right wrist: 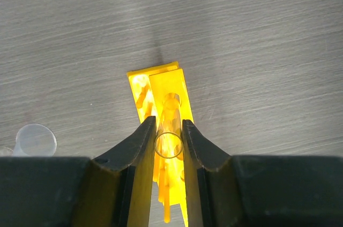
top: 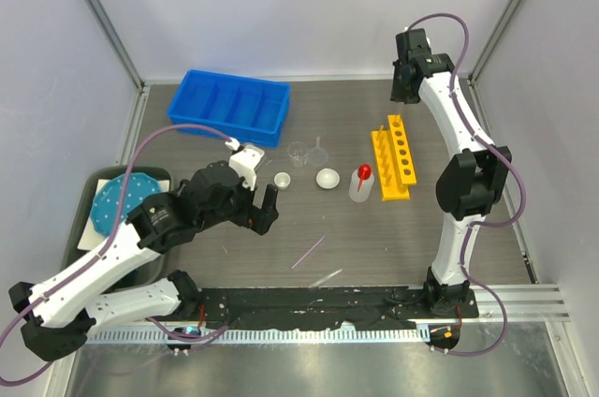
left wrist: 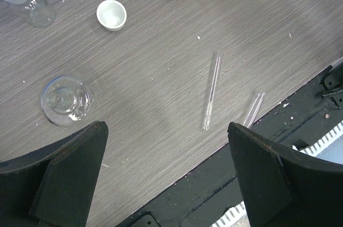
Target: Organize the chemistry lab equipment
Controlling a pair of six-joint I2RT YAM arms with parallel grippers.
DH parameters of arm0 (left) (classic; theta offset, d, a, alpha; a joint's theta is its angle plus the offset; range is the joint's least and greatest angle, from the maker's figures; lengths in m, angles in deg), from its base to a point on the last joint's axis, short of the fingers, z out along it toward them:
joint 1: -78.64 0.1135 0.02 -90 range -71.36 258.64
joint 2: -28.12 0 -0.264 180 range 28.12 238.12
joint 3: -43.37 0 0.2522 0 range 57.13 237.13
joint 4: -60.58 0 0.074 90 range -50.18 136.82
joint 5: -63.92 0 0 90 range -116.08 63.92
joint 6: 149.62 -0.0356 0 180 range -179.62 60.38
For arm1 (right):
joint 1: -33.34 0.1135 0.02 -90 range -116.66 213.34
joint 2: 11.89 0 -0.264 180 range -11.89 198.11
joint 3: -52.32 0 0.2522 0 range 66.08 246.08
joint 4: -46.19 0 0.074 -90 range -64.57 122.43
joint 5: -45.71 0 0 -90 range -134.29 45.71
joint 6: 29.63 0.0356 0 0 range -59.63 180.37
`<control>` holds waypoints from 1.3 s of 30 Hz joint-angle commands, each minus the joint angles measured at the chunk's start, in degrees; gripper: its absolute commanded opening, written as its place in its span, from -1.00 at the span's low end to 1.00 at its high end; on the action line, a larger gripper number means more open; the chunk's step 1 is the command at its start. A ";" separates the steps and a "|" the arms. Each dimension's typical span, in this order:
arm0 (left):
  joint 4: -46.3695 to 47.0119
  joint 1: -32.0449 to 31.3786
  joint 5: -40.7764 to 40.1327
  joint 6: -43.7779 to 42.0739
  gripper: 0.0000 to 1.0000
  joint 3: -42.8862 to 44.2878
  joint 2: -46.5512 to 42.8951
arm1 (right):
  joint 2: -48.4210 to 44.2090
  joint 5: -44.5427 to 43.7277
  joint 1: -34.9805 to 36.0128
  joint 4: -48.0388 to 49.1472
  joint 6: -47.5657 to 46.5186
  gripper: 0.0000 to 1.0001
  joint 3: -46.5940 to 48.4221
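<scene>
Tube (right wrist: 169, 144), pinched by the right gripper (right wrist: 168, 125), hangs over the yellow rack (right wrist: 161, 85). Lowering it straight into a hole seems next. Left gripper (left wrist: 166, 130) gapes empty.

Readable text, all views: none is made out.
Print on squeeze bottle (top: 361, 183): none can be read.
Marks on yellow rack (top: 394, 161): none.

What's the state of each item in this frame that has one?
left gripper: open, empty
right gripper: shut on clear tube
clear tube: upright over end hole of yellow rack
long tube: lying flat
short tube: lying flat
squeeze bottle: upright, red cap on
white dish: upright, empty
</scene>
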 commanded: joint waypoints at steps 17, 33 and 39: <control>0.81 -0.10 0.22 -2.62 1.00 0.84 1.45 | 1.69 1.75 -0.09 4.87 1.20 -0.88 -3.98; 0.38 -0.01 0.57 -2.18 1.00 1.37 1.80 | -0.59 1.75 -0.09 3.64 0.49 -0.01 -2.76; -0.50 -0.01 0.13 -2.18 0.99 1.63 2.15 | -2.17 0.79 -0.09 1.53 -0.21 0.17 -1.35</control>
